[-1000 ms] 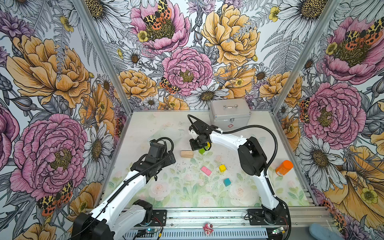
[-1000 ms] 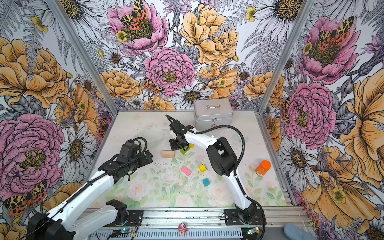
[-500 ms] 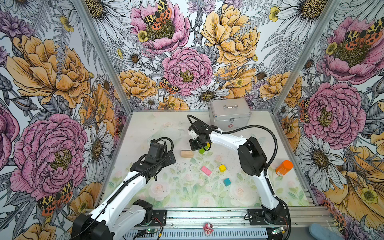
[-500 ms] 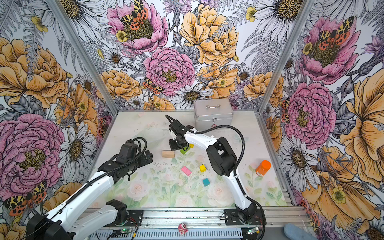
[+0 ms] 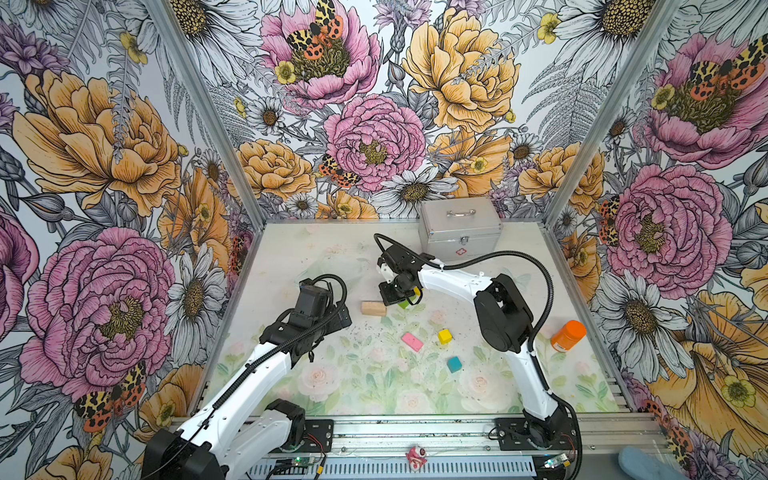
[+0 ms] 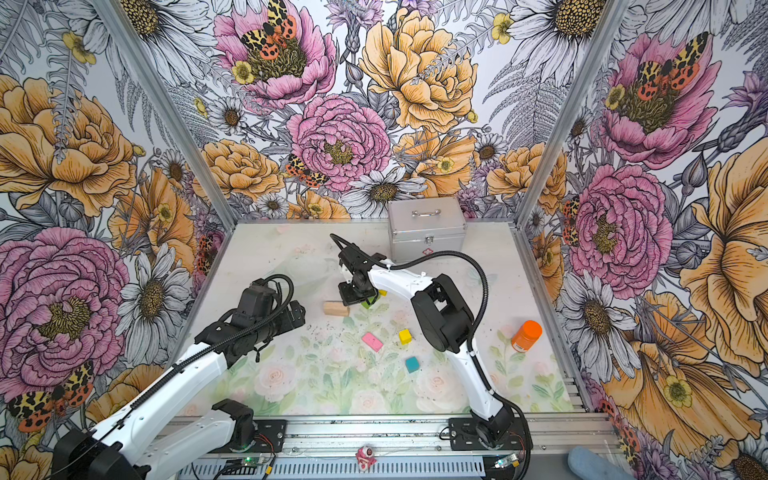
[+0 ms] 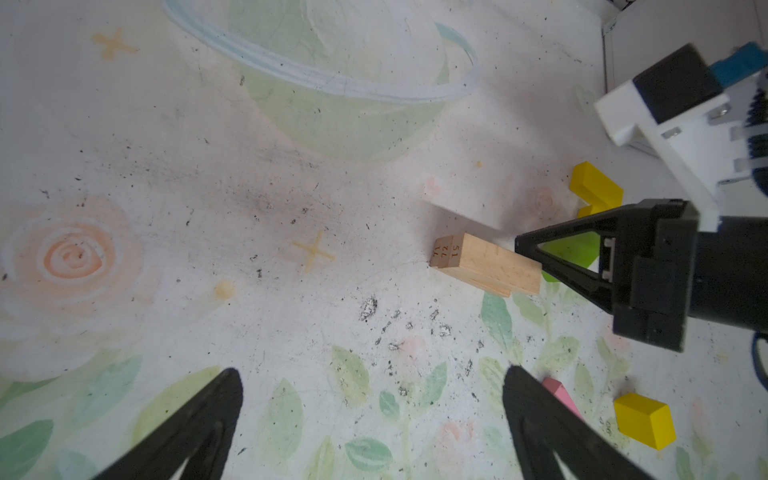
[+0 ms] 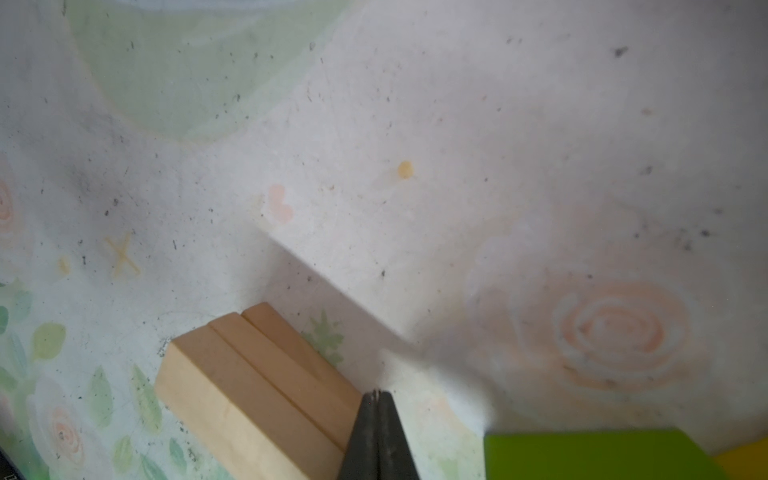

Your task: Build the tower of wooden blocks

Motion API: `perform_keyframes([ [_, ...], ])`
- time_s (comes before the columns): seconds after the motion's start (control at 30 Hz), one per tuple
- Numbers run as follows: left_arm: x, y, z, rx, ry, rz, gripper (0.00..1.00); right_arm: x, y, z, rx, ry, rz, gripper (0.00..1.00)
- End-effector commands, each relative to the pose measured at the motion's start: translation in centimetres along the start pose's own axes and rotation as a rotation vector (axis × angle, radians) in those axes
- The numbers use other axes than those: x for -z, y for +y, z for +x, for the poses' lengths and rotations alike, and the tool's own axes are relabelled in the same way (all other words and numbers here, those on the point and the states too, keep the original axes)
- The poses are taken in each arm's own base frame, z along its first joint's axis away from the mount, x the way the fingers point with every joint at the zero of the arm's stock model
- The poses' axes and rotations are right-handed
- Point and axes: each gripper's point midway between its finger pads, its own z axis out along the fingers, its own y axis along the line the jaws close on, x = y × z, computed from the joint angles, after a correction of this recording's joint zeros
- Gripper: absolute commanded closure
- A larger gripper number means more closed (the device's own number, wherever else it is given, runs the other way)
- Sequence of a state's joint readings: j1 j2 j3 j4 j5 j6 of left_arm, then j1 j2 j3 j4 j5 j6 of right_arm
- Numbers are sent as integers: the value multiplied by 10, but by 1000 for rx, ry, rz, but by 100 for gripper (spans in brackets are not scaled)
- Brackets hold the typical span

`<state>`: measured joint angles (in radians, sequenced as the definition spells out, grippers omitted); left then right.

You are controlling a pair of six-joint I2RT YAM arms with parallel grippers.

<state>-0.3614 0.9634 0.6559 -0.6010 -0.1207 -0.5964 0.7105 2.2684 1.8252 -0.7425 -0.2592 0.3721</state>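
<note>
On the left of the table (image 5: 291, 257), the left hand (image 7: 372, 374) hovered with its fingers (image 7: 208, 415) spread wide and nothing between them. It pointed right toward the wood blocks and stood apart from all of them. Right of it, around the middle of the table, the three plain tan bars (image 5: 374, 308) lay flat and pressed side by side as one group, shown in both top views (image 6: 336, 308) and in the right wrist view (image 8: 257, 395). The right hand (image 8: 376, 395) reached in from the right. Its fingers were closed tip to tip on nothing, and the point sat low at the right end of the bars; whether it touched them I could not tell. Just to its right the green bar (image 5: 404, 304) lay on the table, with a yellow block (image 6: 382, 293) close behind it on the far side, partly hidden by the arm. Nearer, and well apart from that group, the pink slab (image 5: 412, 341) lay flat. A yellow cube (image 5: 444, 336) sat near it on the right, and the teal cube (image 5: 454, 364) sat nearer again. A silver metal case (image 5: 459, 226) stood at the far edge, and an orange bottle (image 5: 568, 336) stood by the right wall.
</note>
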Motion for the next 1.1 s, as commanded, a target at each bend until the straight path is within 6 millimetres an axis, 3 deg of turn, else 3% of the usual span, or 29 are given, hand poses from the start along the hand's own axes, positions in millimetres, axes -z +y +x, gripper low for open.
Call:
perform_keyframes([
  [0.0,3,-4,-3,10,-16,27,1,20,11,-8,31,-45,-10,100],
  [0.27,6,-6,-8,11,-27,33,1,26,4,-18,33,-78,30,100],
  [0.4,7,-7,-10,7,-27,36,1,41,-3,-31,27,-121,38,82],
  [0.5,9,-10,-11,5,-26,46,1,59,-8,-42,30,-164,48,62],
  [0.67,15,-15,-17,7,-37,59,1,89,-22,-58,13,-220,55,53],
  [0.83,21,-18,-22,3,-45,63,1,116,-36,-62,-2,-259,74,52],
  [0.97,17,-25,-18,-2,-20,69,1,128,-38,-52,-7,-263,88,53],
  [1.07,8,-34,-5,-34,11,52,4,131,-37,-35,-10,-248,103,69],
])
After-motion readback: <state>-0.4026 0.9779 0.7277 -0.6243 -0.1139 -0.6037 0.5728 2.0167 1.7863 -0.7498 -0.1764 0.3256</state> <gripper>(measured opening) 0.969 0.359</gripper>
